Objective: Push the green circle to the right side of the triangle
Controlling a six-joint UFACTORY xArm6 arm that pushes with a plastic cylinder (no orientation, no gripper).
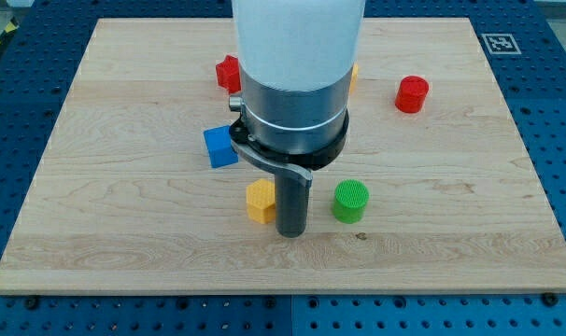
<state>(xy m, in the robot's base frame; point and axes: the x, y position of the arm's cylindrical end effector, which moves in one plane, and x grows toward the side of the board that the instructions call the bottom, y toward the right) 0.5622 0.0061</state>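
My tip (291,231) is resting between the yellow block (261,202) and the green circle (350,201), just beside it; no end effector is grasping; no triangle is showing clearly, so progress is staying unclear.

Green circle (350,201): a short, upright green cylinder with a ribbed round top, standing flat on the tabletop (451,205).
Green circle, place: in the lower middle of the tabletop, slightly toward the view's right, clear of the tabletop's edges.
Green circle, contact: standing free, with a narrow gap on the side facing the view's left and nothing touching it.
Triangle: no block can be made out as a triangle; part of the tabletop behind the arm is hidden, so its place cannot be told.
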